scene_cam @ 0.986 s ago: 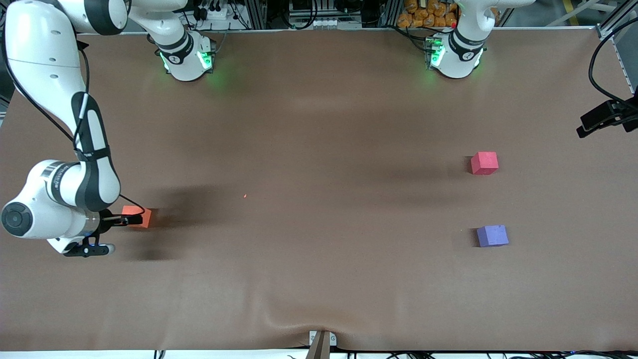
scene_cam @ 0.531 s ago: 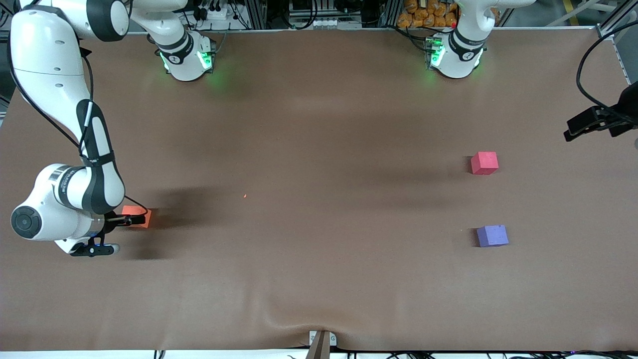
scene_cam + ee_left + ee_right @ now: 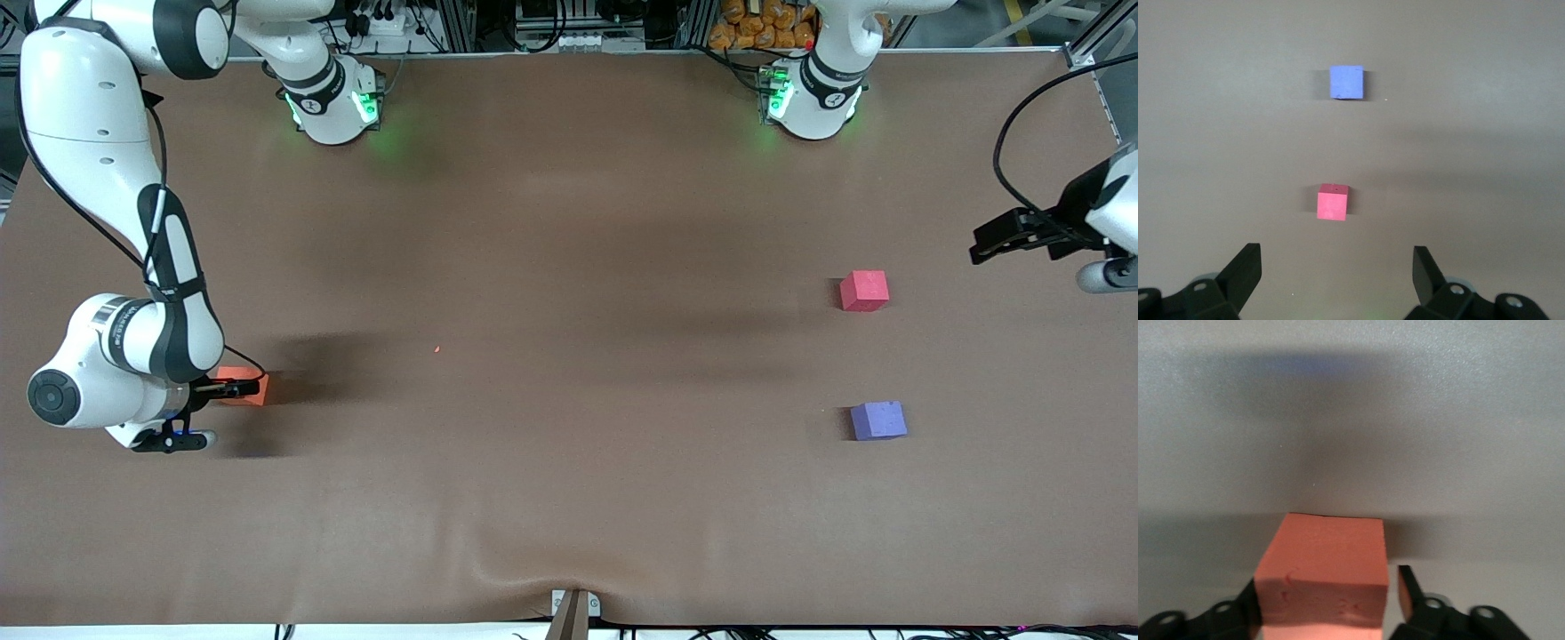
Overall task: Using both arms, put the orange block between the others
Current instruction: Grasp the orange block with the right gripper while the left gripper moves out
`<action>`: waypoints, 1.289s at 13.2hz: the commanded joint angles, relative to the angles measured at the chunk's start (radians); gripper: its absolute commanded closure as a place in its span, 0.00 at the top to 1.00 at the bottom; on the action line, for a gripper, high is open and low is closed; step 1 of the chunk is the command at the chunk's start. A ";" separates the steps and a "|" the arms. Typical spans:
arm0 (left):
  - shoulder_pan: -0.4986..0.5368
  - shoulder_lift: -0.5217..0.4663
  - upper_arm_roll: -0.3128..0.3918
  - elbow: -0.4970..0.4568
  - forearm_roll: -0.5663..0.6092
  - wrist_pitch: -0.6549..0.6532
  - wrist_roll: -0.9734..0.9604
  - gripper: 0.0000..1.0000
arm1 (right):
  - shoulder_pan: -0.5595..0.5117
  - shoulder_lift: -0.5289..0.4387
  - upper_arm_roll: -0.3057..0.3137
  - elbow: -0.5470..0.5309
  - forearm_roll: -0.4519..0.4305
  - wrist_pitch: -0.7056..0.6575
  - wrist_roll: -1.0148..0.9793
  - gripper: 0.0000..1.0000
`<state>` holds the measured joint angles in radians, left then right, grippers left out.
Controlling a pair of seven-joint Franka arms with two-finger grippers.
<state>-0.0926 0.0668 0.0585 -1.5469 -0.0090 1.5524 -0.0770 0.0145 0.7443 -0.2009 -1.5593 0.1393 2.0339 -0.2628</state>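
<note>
The orange block (image 3: 256,391) sits on the table at the right arm's end, and it fills the lower middle of the right wrist view (image 3: 1321,567). My right gripper (image 3: 238,388) is low around it, open, with one finger on each side. One finger touches the block and a thin gap shows at the other. The pinkish-red cube (image 3: 864,291) and the purple-blue cube (image 3: 878,420) sit apart toward the left arm's end, the purple one nearer the camera. My left gripper (image 3: 982,249) hangs open and empty over the table's edge beside the pinkish-red cube (image 3: 1332,203). Its wrist view also shows the purple-blue cube (image 3: 1346,82).
The brown table cover (image 3: 569,356) has a ripple at its front edge by a small bracket (image 3: 573,609). The wide stretch between the orange block and the other two cubes holds nothing. Both arm bases (image 3: 333,102) glow green along the back edge.
My left gripper has swung in from the table's end toward the pinkish-red cube. The right arm has settled slightly around the orange block, which has not moved.
</note>
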 commanded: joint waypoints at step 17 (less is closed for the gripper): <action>0.001 0.019 -0.045 0.001 -0.002 -0.002 -0.052 1.00 | 0.250 -0.097 0.109 0.001 0.017 -0.099 0.267 0.60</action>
<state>-0.0926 0.0860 0.0210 -1.5479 -0.0091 1.5519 -0.1184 0.2053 0.6776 -0.0865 -1.5240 0.1509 1.9496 -0.0772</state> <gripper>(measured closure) 0.000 0.401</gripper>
